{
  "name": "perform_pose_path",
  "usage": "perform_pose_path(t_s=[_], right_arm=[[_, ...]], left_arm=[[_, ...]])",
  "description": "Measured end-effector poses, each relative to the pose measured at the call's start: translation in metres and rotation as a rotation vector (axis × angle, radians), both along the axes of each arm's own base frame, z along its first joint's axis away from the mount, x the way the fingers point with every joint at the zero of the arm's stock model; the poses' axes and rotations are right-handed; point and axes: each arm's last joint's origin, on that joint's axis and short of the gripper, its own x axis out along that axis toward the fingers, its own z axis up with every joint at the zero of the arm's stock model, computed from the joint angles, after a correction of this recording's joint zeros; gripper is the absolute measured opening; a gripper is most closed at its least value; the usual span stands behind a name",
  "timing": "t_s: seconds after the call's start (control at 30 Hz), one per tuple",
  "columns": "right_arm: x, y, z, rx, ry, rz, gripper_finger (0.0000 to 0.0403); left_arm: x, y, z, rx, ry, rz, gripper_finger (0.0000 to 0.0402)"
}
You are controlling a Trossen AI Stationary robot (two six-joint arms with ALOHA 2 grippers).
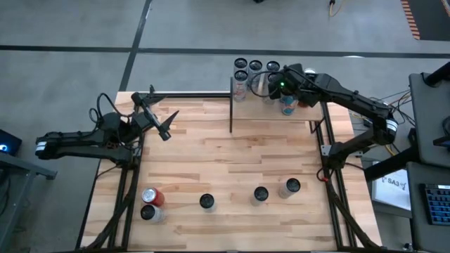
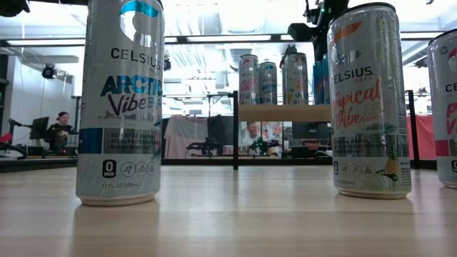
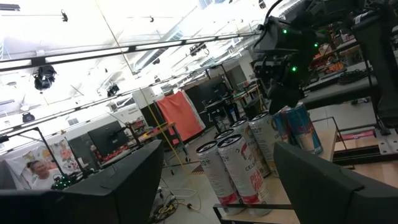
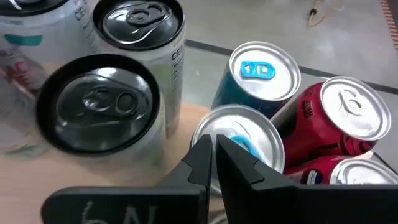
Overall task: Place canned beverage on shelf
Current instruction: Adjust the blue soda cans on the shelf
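Note:
The shelf, a light-wood board on black posts, stands at the table's far edge and carries several cans. In the low view the board shows with cans upright on it. My right gripper is shut, its tips right over the silver top of a can with a blue tab, among blue and red cans. From above it hangs over the shelf's right part. My left gripper waits open at the table's left, holding nothing. My right gripper points slanting down at the rim and top of the blue-tabbed can with its shut fingertips. Whether the tips touch the can, I cannot tell. The can stands upright among its neighbours.
Several more cans stand along the table's near edge: a red one at the left, others toward the right. Two of them, Arctic Vibe and Tropical Vibe, loom large in the low view. A person sits in the room beyond.

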Motion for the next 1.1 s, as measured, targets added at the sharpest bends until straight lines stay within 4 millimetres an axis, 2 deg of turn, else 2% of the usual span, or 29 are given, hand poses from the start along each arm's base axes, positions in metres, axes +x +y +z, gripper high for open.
perform_pose_path(t_s=[0.33, 0.53, 0.67, 0.8, 0.9, 1.1], right_arm=[[-0.012, 0.006, 0.012, -0.028, -0.045, 0.001, 0.0013], [-0.019, 0.012, 0.033, -0.052, -0.115, 0.024, 0.0013], [-0.018, 0.019, 0.042, 0.022, -0.186, 0.133, 0.0013], [-0.013, 0.028, 0.04, 0.138, -0.219, 0.261, 0.0013], [-0.015, 0.033, 0.036, 0.155, -0.19, 0.215, 0.0013], [-0.037, 0.038, 0.029, 0.134, -0.019, 0.014, 0.0013]], left_arm=[[0.0, 0.0, 0.0, 0.0, 0.0, 0.0, 0.0288], [0.0, 0.0, 0.0, 0.0, 0.0, 0.0, 0.0288], [0.0, 0.0, 0.0, 0.003, 0.002, 0.001, 0.0288], [0.0, 0.0, 0.0, 0.009, 0.006, 0.003, 0.0288], [0.0, 0.0, 0.0, 0.009, 0.006, 0.003, 0.0288], [0.001, 0.0, 0.0, 0.009, 0.008, 0.003, 0.0288]])
